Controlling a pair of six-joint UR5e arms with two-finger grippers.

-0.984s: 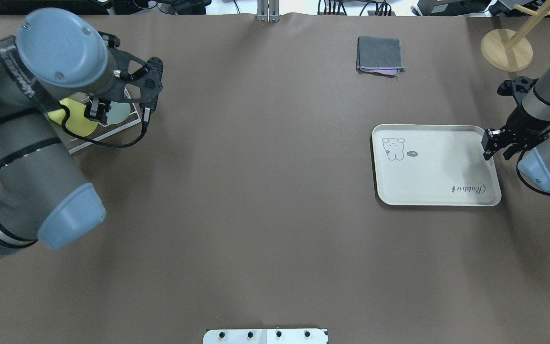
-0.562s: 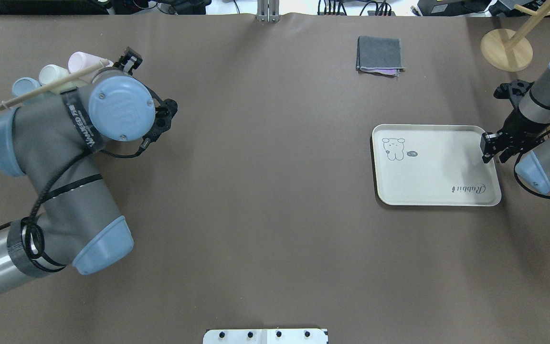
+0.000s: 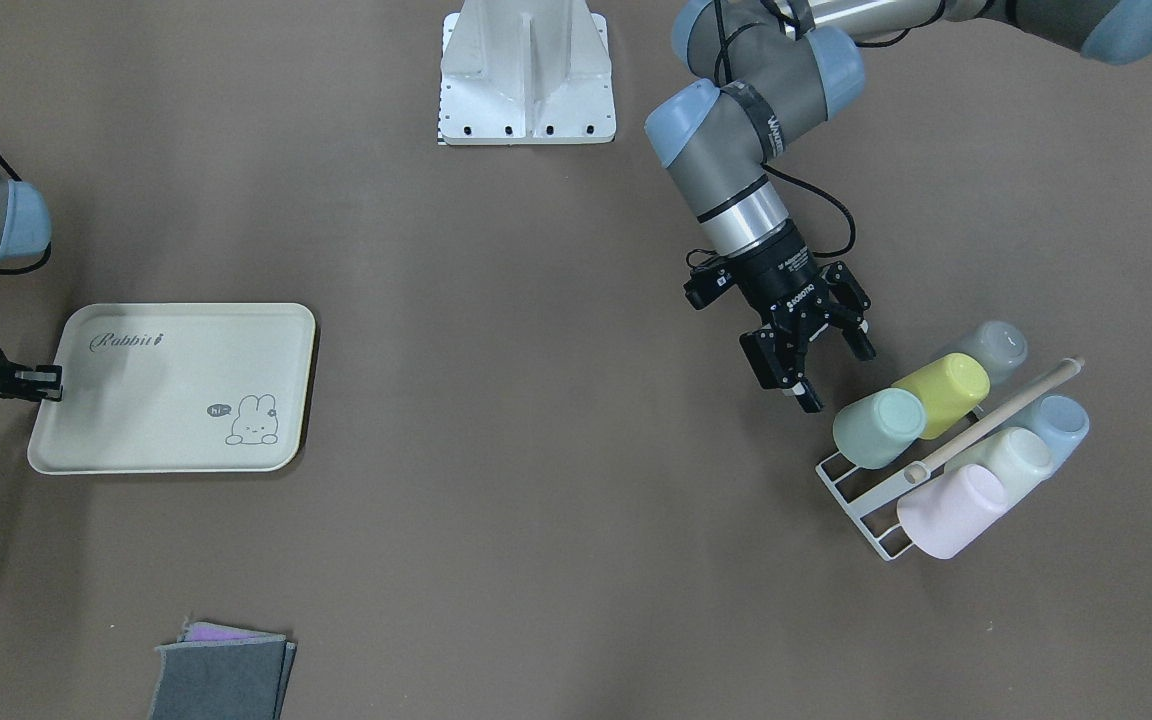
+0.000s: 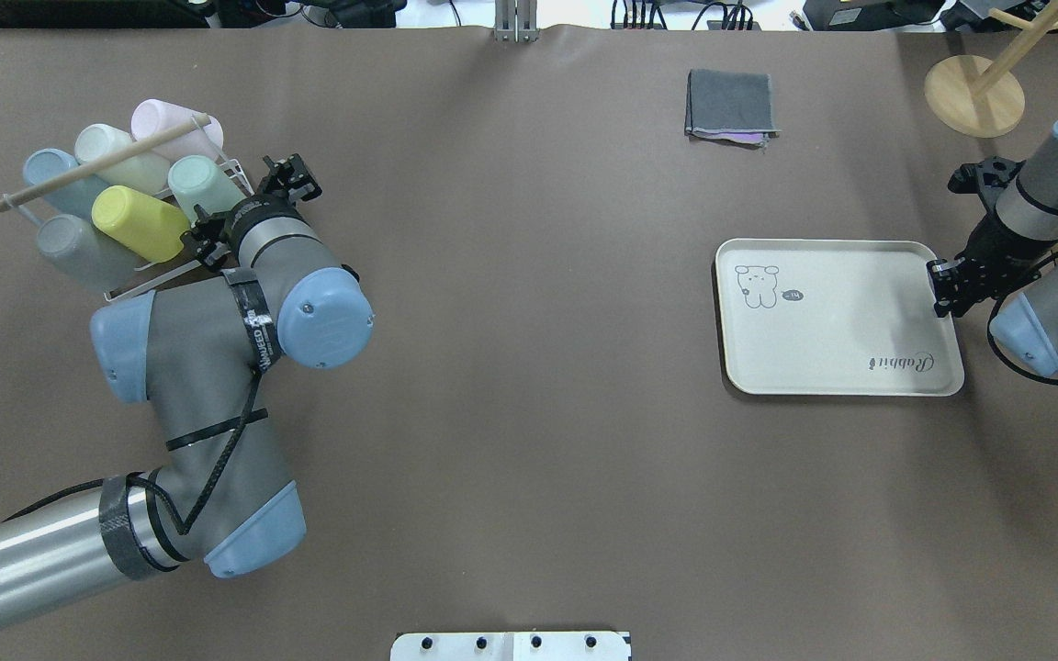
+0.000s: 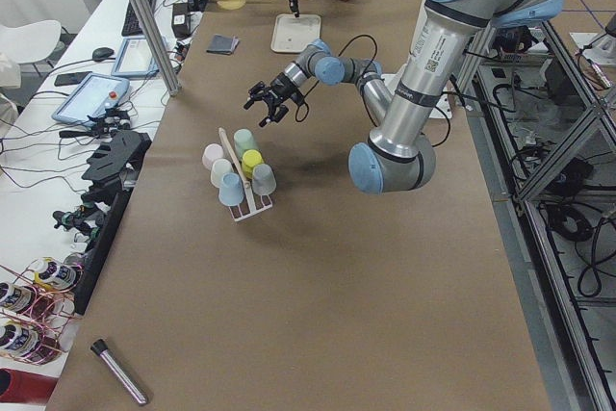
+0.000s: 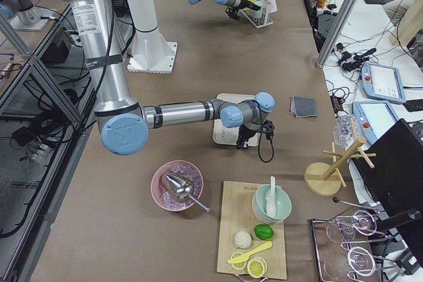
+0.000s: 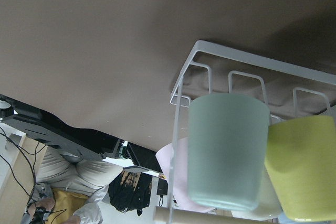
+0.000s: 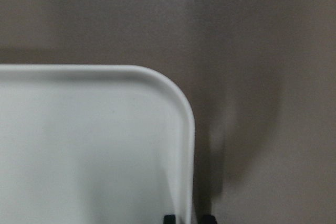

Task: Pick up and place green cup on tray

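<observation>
The green cup (image 3: 878, 428) lies tilted in a white wire rack (image 3: 851, 490), at the rack's end beside a yellow-green cup (image 3: 941, 393). It also shows in the overhead view (image 4: 203, 184) and fills the left wrist view (image 7: 228, 148). My left gripper (image 3: 836, 372) is open and empty, a short way from the green cup's base and pointing at it. The cream tray (image 4: 823, 349) lies far off on the other side of the table. My right gripper (image 4: 942, 294) sits at the tray's short edge, and its fingertips (image 8: 168, 217) stand closely on both sides of the rim (image 8: 186, 129).
The rack also holds grey, blue, cream and pink cups under a wooden rod (image 3: 996, 418). A folded grey cloth (image 4: 731, 106) lies at the far side. A wooden stand (image 4: 974, 92) is at the far right corner. The robot's base plate (image 3: 526, 80) is at mid-table edge.
My left arm has swung off the rack and uncovered the cups; its gripper now sits beside the green cup. My right gripper has closed further at the tray's rim.
</observation>
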